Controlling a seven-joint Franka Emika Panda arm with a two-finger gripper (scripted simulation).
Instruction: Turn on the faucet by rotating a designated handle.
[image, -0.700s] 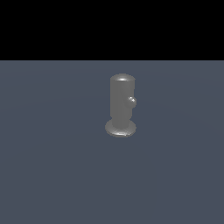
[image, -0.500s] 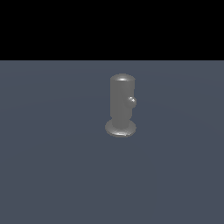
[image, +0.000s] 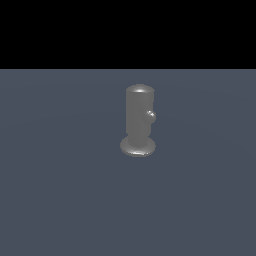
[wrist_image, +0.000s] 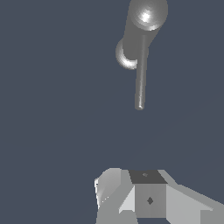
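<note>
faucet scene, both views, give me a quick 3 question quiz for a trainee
1. True or false: the matte grey upright cylinder faucet stands on a flared round disc base.
2. Multiple choice: in the wrist view, the thin straight grey rod handle is
A. clamped in the gripper
B. clear of the gripper, untouched
C. snapped off, lying on the floor
3. Fill in: in the exterior view the handle is seen end-on, so it looks like a small ____.

Key: 1 true. 2 B; the gripper sits apart from the rod's tip, and whether it is open cannot be told. 3 knob.
</note>
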